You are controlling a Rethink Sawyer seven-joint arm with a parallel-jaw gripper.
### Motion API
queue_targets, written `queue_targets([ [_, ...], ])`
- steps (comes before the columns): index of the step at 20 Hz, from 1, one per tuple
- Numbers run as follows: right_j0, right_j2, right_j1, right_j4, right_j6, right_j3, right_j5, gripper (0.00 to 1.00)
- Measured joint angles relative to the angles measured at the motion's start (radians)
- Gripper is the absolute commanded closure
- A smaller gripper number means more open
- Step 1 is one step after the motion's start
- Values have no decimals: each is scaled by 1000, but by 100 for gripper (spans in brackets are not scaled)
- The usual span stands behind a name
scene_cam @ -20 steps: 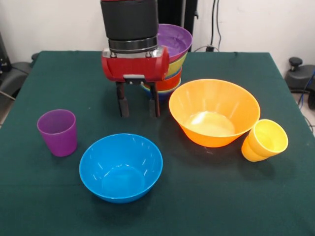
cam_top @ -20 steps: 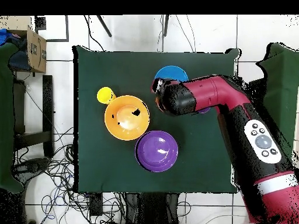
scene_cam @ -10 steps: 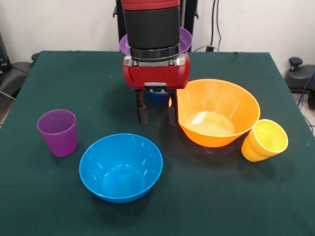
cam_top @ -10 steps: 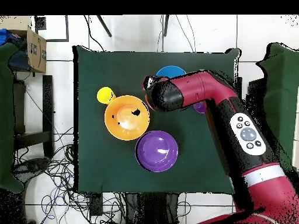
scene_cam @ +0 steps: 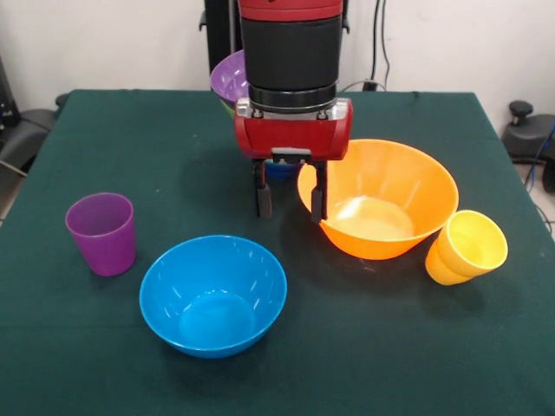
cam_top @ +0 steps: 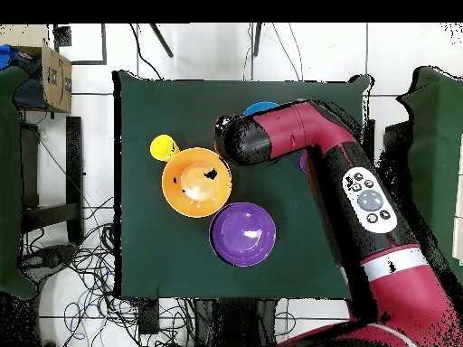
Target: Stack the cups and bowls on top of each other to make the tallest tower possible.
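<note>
My gripper [scene_cam: 290,204] is open and empty, well above the table, with its two fingers in the air in front of the left rim of the large orange bowl [scene_cam: 381,199]. The tower stands behind the arm, mostly hidden. Its wide purple bowl [scene_cam: 227,80] shows on top, and a bit of the small dark blue bowl [scene_cam: 279,170] shows beneath the gripper body. The large blue bowl [scene_cam: 213,295] stands near the front. The purple cup [scene_cam: 102,232] is at the left. The yellow cup [scene_cam: 468,247] leans against the orange bowl at the right. In the overhead view the arm [cam_top: 271,140] covers the gripper beside the orange bowl [cam_top: 196,181].
The green table [scene_cam: 130,139] has bare cloth between the purple cup and the arm. In the overhead view the purple bowl [cam_top: 242,233] tops the tower near the robot's base, the yellow cup [cam_top: 164,146] is at the left, and a cardboard box [cam_top: 54,77] stands off the table.
In the front view the gripper has moved right, from in front of the tower to the orange bowl's left rim, and dropped slightly. It stays open. The bowls and cups have not moved.
</note>
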Motion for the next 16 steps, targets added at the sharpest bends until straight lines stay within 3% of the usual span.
queue_targets([
  [16,79,-98,80,-18,0,-126,-5,0],
])
